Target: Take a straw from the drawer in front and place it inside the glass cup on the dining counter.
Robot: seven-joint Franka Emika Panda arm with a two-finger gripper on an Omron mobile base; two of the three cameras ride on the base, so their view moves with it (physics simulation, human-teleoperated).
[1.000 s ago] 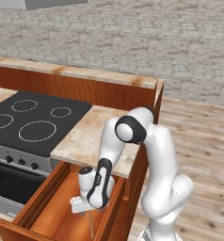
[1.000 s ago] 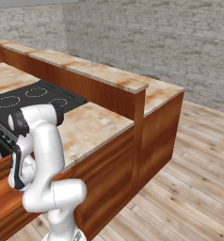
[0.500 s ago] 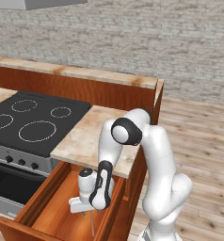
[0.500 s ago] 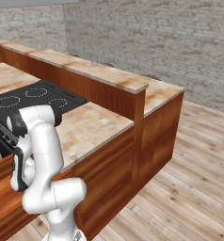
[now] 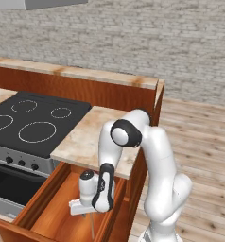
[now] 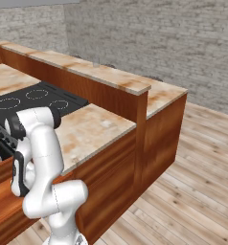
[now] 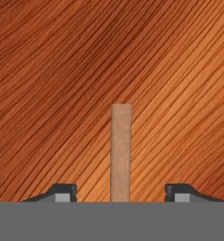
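Observation:
The drawer (image 5: 38, 200) stands pulled out below the small counter, its reddish-brown floor bare wood. The straw (image 7: 121, 149), a thin tan stick, lies on that floor and runs straight away from the hand. My gripper (image 7: 121, 193) points down over its near end, open. One fingertip (image 7: 62, 192) stands on each side of the straw, with a clear gap to it. From the left base, the gripper (image 5: 87, 213) hangs low inside the drawer, the straw (image 5: 91, 227) a thin grey line under it. The dining counter (image 6: 89, 70) runs along the back. The glass cup stands on it, small and clear.
A black cooktop (image 5: 31, 118) with an oven front and knobs (image 5: 12, 160) sits left of the drawer. The small marbled top (image 5: 98, 137) overhangs the drawer's back part, behind my forearm. Plank floor (image 6: 183, 191) lies to the right.
The hand has sunk a little lower into the drawer over the straw. The straw and the drawer have not moved.

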